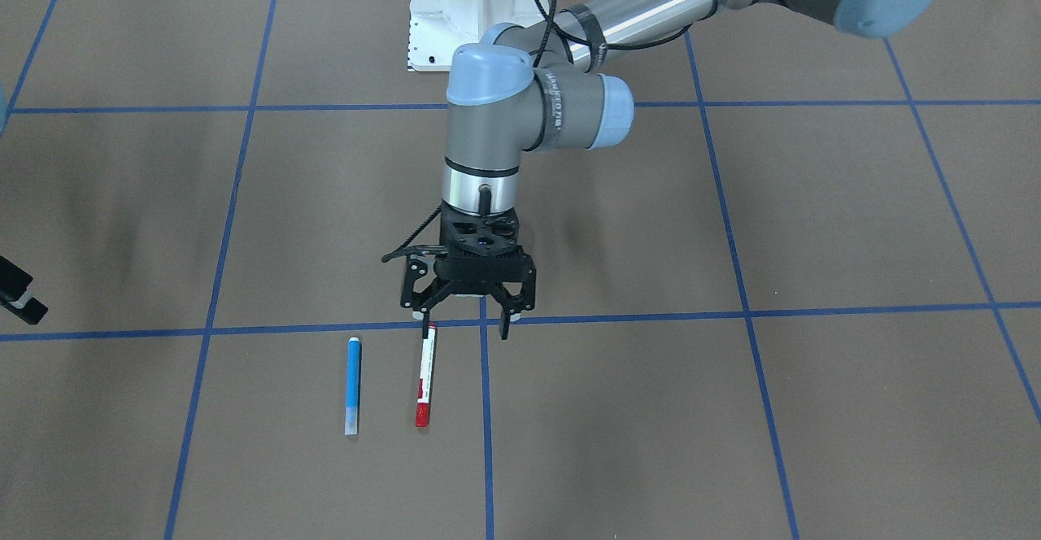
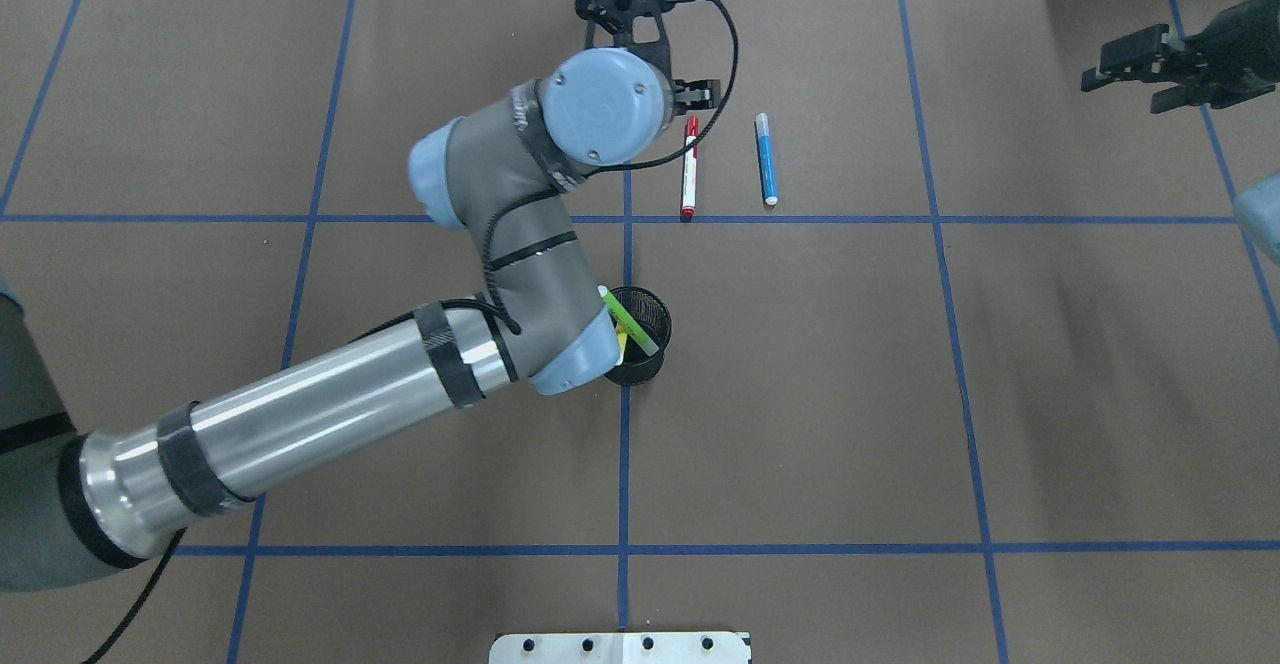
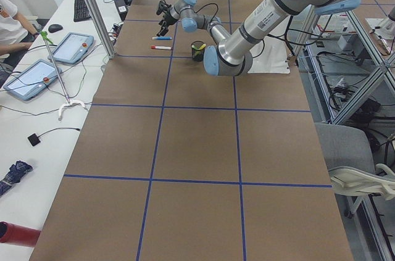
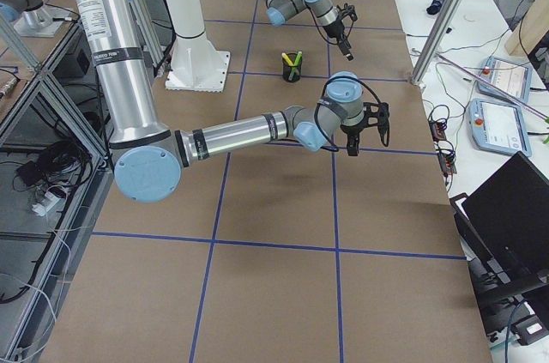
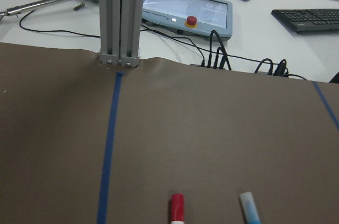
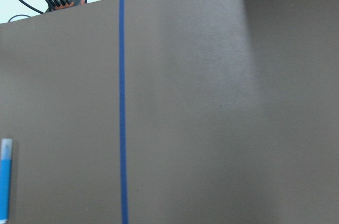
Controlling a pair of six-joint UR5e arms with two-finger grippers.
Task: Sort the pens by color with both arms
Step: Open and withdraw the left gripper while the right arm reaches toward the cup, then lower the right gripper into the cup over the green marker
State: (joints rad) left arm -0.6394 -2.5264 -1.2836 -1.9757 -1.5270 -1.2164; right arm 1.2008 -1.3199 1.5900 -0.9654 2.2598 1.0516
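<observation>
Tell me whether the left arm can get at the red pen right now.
Probably yes. The left hand hangs open close above the red pen, nothing lies between them, and the blue pen rests apart beside it.

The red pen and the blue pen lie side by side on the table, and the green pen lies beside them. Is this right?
Not quite. The green pen is not beside them: it stands tilted in the cup, as the overhead view shows. The red pen and the blue pen do lie side by side on the table.
</observation>
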